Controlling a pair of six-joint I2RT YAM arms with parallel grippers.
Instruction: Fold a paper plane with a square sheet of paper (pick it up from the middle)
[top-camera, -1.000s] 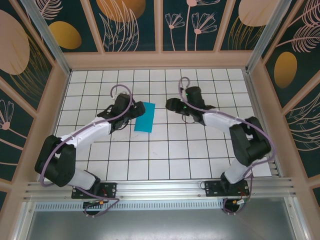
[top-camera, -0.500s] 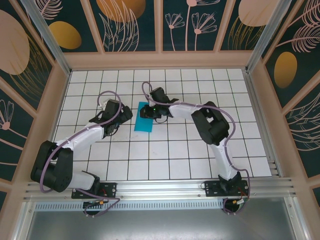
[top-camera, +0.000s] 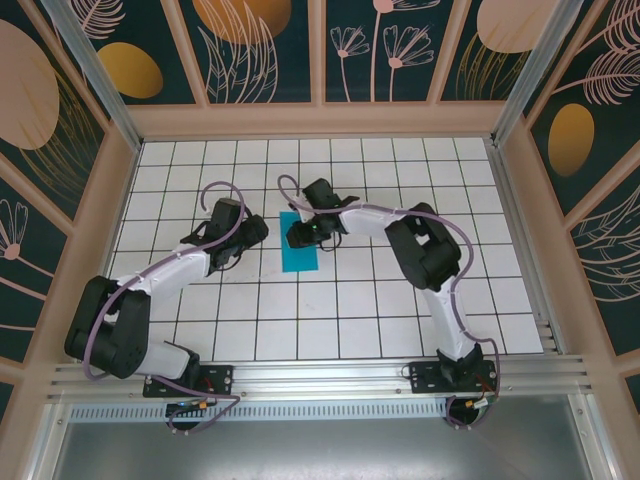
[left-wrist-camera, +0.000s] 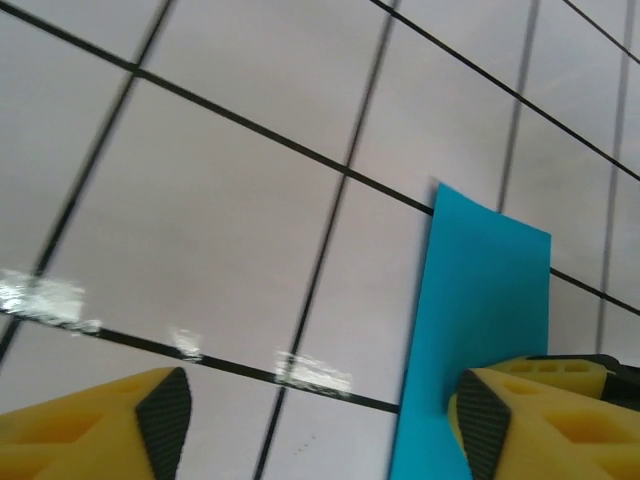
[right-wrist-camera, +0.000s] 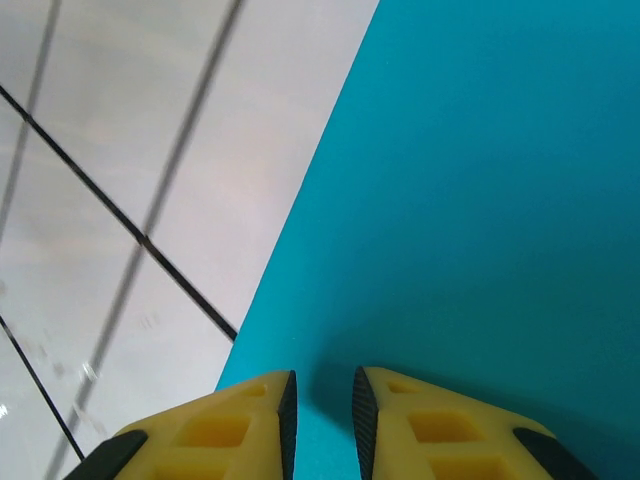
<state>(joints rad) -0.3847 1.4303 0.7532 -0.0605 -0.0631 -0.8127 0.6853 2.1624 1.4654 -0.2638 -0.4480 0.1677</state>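
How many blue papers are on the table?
1. The blue paper lies on the white tiled table, with the right gripper over its far end. No other shows under that gripper.

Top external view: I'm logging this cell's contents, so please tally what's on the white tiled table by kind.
Cyan-blue paper: 1, the sheet of paper
Robot arms: 2, the left arm and the right arm
Total: 3
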